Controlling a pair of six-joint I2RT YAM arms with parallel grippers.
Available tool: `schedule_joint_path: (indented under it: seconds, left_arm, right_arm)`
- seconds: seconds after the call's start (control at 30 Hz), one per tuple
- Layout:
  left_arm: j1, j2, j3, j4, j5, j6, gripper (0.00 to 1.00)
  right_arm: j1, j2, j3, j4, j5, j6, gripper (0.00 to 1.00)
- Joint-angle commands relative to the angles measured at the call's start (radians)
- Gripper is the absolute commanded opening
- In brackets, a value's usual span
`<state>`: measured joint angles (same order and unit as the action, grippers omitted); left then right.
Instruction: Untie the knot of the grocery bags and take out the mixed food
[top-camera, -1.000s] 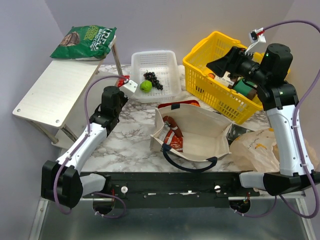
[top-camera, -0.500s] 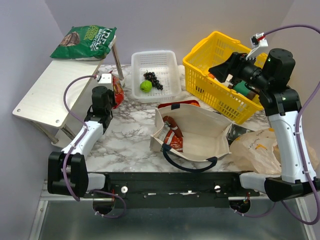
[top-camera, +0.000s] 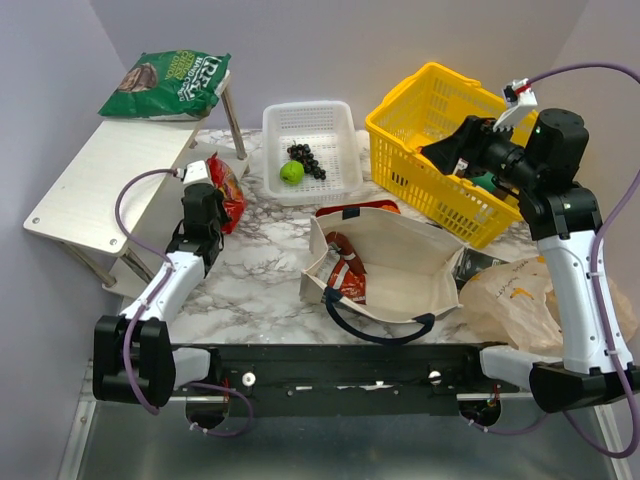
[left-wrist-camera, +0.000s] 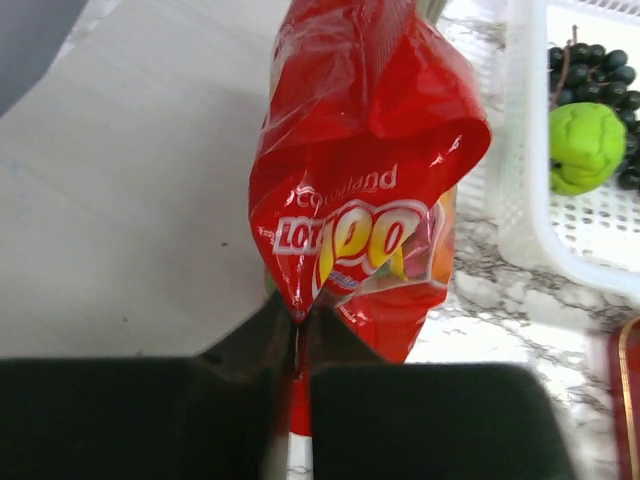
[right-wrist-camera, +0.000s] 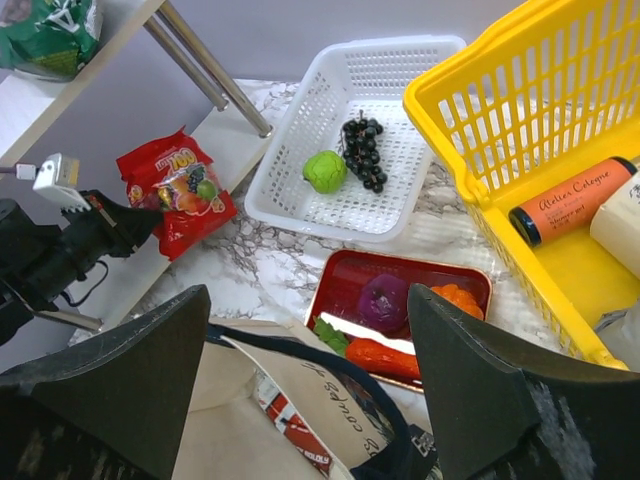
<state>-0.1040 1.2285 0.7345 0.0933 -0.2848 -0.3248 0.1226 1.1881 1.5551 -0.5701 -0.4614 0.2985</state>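
Observation:
My left gripper (top-camera: 208, 190) is shut on the bottom edge of a red snack packet (top-camera: 229, 188), next to the side table; the wrist view shows the packet (left-wrist-camera: 370, 170) pinched in the gripper (left-wrist-camera: 297, 318). My right gripper (top-camera: 442, 152) is open and empty, high over the yellow basket; it also shows in the right wrist view (right-wrist-camera: 310, 385). The canvas tote (top-camera: 400, 265) lies open with red packets (top-camera: 345, 278) inside. The peach plastic bag (top-camera: 510, 295) lies at the right; its knot is hidden. The onion (right-wrist-camera: 383, 300), orange (right-wrist-camera: 458, 298) and carrot (right-wrist-camera: 385, 358) lie in a red tray.
A white basket (top-camera: 310, 115) holds the green apple (top-camera: 291, 172) and grapes (top-camera: 306, 158). The yellow basket (top-camera: 400, 130) at the back right holds an orange tube (right-wrist-camera: 570, 200) and boxes. The green snack bag (top-camera: 170, 85) lies on the side table (top-camera: 110, 180).
My left gripper has turned the red snack packet and lowered it slightly beside the side table. My right arm has shifted slightly to the right.

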Motion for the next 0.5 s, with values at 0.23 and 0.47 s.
schedule_joint_path:
  seconds: [0.23,0.47]
  left_arm:
    - [0.049,-0.053,-0.006,0.06,0.353,-0.053,0.0]
    - [0.053,-0.075,-0.023,0.039,0.489,-0.103,0.0]
  right_arm:
    - [-0.024,-0.01,-0.03,0.03,-0.026,0.03,0.88]
    - [-0.035,-0.021,-0.046,0.027,-0.025,0.028,0.88]
